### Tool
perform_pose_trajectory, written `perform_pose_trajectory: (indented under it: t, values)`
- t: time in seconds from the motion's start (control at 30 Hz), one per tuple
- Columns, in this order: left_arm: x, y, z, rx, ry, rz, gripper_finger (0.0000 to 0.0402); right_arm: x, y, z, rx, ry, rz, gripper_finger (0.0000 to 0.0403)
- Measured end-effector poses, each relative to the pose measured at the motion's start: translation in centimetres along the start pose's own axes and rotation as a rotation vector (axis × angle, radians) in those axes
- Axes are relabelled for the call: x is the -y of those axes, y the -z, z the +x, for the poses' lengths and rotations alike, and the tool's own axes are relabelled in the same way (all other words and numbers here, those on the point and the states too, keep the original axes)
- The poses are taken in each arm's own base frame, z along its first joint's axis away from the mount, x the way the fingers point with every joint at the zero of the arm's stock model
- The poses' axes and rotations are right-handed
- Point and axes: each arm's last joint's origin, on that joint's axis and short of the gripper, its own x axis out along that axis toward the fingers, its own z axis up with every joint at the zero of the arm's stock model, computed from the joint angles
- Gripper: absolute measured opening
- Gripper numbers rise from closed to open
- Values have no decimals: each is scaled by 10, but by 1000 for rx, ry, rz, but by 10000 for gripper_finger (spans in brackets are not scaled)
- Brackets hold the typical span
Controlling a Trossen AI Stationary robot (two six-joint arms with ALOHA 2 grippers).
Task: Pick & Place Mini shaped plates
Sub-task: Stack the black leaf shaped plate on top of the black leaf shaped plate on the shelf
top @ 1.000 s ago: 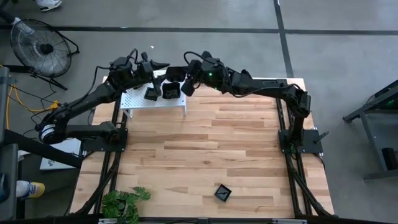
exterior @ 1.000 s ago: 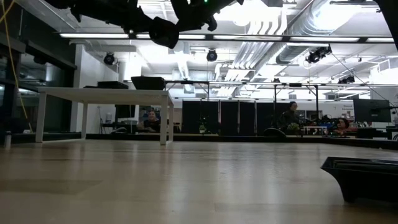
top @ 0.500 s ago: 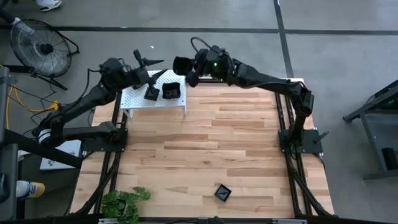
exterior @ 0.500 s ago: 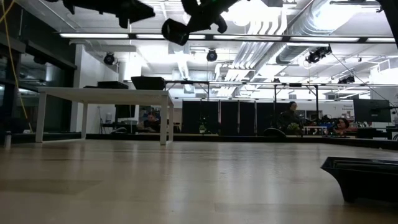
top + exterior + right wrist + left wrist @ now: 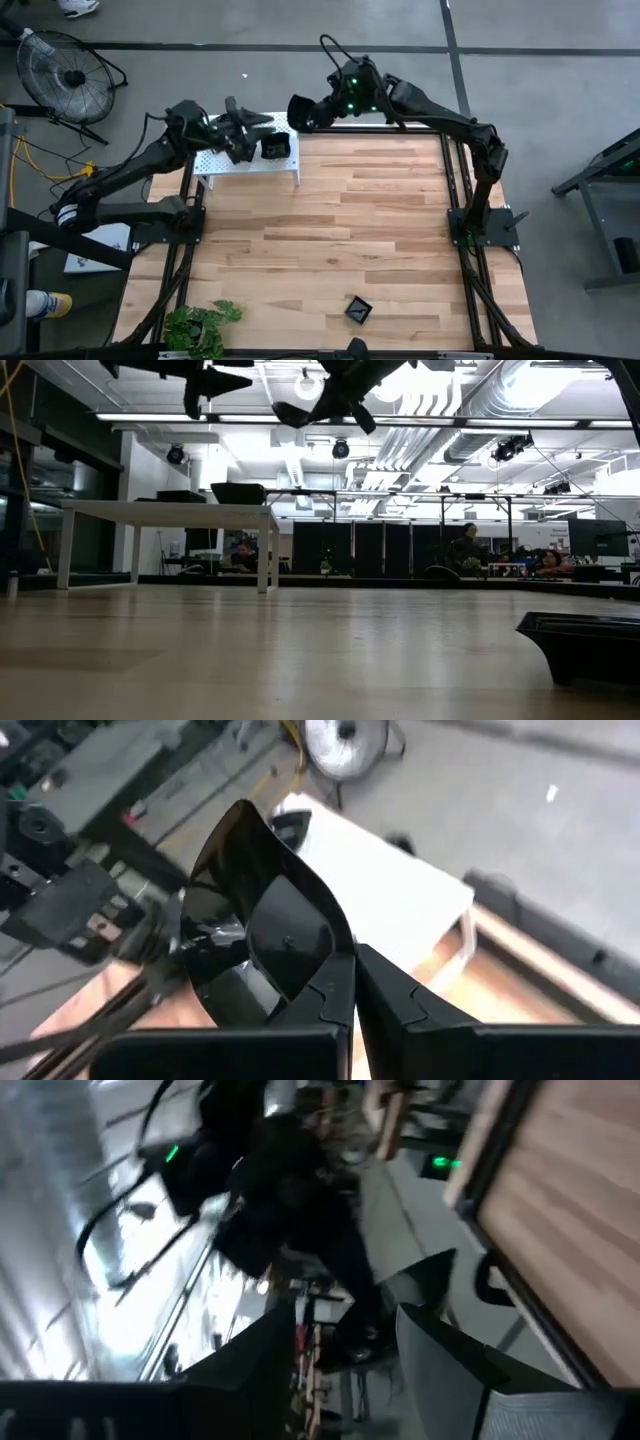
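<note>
Since the earlier frames the right gripper has been carried back from above the shelf to a spot over the table's far edge, and the left gripper has been swung in over the shelf's middle. The right gripper's fingers are pressed together on the rim of a glossy black plate, which is held in the air, tilted, with its hollow side turned toward the wrist camera. In the high view this plate is seen as a dark shape just beyond the table's far edge, beside the shelf's right end. The left gripper's fingers are spread apart and nothing is seen between them; they are held above the shelf, not touching it.

The white perforated shelf is stood at the far left corner of the wooden table. On it one square black dish is seen near its right end; anything lying under the left gripper is hidden by it. A further small black dish is left alone near the table's front edge, well apart from the shelf, and is seen from the side in the low view. A green plant is placed at the front left corner. A floor fan is stood off the table to the far left.
</note>
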Motion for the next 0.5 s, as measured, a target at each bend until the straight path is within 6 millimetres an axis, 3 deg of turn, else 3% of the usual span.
perform_pose_trajectory:
  t: [0.23,0.5]
  values:
    - [22,-23,10,-34,172,293,170,2,15,-1,-178,-21,51,0]
    - [45,-42,27,0,309,434,170,-12,35,6,-297,-26,74,0]
